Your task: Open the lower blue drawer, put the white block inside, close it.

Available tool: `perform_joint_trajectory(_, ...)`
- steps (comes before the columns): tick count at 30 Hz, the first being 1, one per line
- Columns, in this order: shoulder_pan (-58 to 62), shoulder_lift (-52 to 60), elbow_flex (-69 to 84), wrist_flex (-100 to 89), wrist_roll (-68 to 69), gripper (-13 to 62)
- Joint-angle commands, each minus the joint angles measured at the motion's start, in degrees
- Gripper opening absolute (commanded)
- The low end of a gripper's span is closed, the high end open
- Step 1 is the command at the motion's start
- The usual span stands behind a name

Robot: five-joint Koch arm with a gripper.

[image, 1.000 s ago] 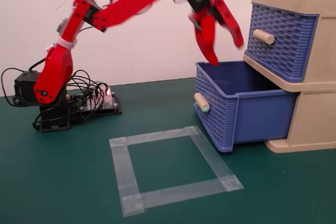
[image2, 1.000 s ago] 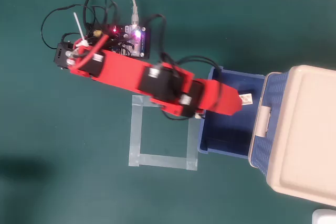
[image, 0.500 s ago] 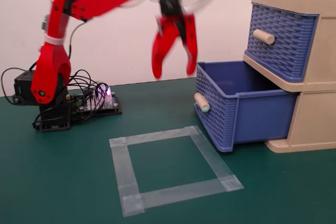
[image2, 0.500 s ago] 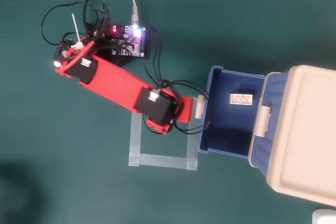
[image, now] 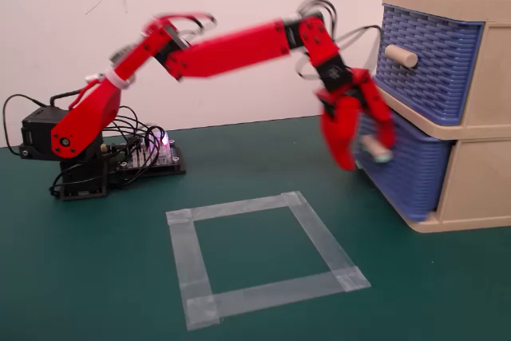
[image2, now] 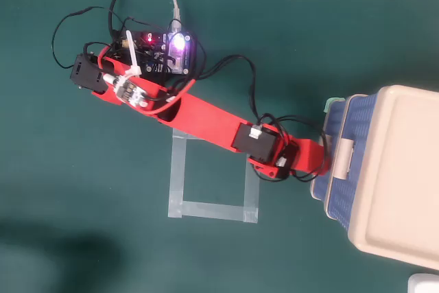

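Note:
The lower blue drawer sits in the beige cabinet at the right of the fixed view. Its beige knob with a teal end lies between the jaws of my red gripper, which are part open around it; the picture is blurred there. In the overhead view the gripper presses against the drawer front under the cabinet top. A white thing, probably the white block, shows at the bottom right corner of the overhead view, cut by the edge. It is out of sight in the fixed view.
The upper blue drawer with a plain beige knob is just above my gripper. A square of grey tape lies on the green mat. My base, board and cables are at the far left.

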Motion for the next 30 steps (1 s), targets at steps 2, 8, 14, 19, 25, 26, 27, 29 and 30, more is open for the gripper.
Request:
perform_joint_trajectory(2,-1.8,-1.3,-6.6,-12.6,1.1,33.6)
perform_joint_trajectory(8,-1.1,6.0,-8.7,8.4,1.1,33.7)
perform_joint_trajectory(14,10.5,27.4,-5.8,46.9,-7.5,33.7)
perform_joint_trajectory(19,30.1,49.0,24.5,44.9,-28.2,33.5)
perform_joint_trajectory(25,61.8,65.5,69.4,40.5,-70.0,33.7)
perform_joint_trajectory(26,63.5,67.9,76.5,37.9,-73.1,33.7)
perform_joint_trajectory(27,64.9,71.7,85.9,33.0,-73.9,33.6)
perform_joint_trajectory(29,65.5,78.5,98.7,25.2,-73.7,33.6)
perform_joint_trajectory(30,65.5,82.9,106.5,20.7,-73.5,33.7)
